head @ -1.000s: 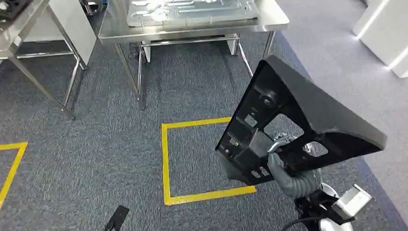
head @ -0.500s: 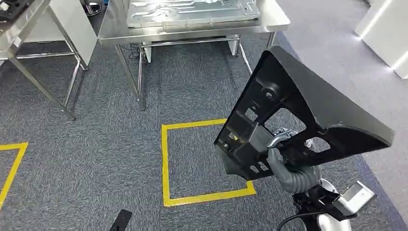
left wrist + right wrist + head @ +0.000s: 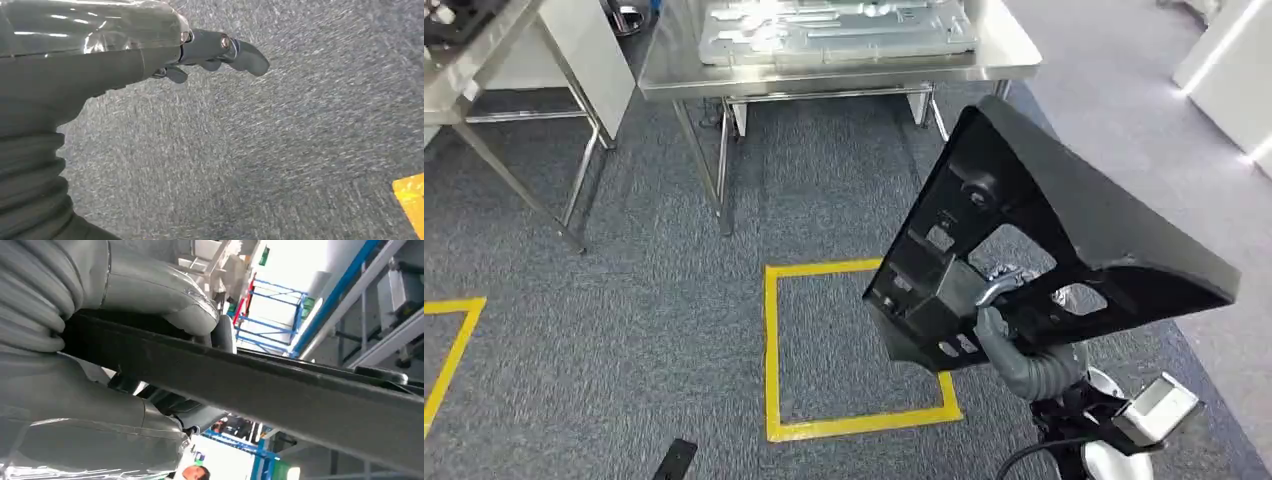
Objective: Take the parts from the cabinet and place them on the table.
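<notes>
My right hand (image 3: 1009, 345) grips a large black plastic part (image 3: 1064, 230), a flat angular panel with cut-outs, held up tilted at the right of the head view. In the right wrist view the thumb and fingers (image 3: 125, 305) clamp the part's dark edge (image 3: 280, 390). My left hand (image 3: 210, 50) hangs over grey carpet, fingers loosely extended and holding nothing. Ahead stands a steel table (image 3: 824, 72) bearing a grey metal panel (image 3: 834, 25).
A yellow tape square (image 3: 771, 350) marks the carpet in front of me, with another yellow corner (image 3: 454, 340) at the left. A second steel table (image 3: 484, 40) stands at the far left. White units (image 3: 1234, 60) line the far right.
The whole picture has shifted, so the camera has moved: the steel table and yellow square sit slightly lower and further right. The black part stays in my right hand.
</notes>
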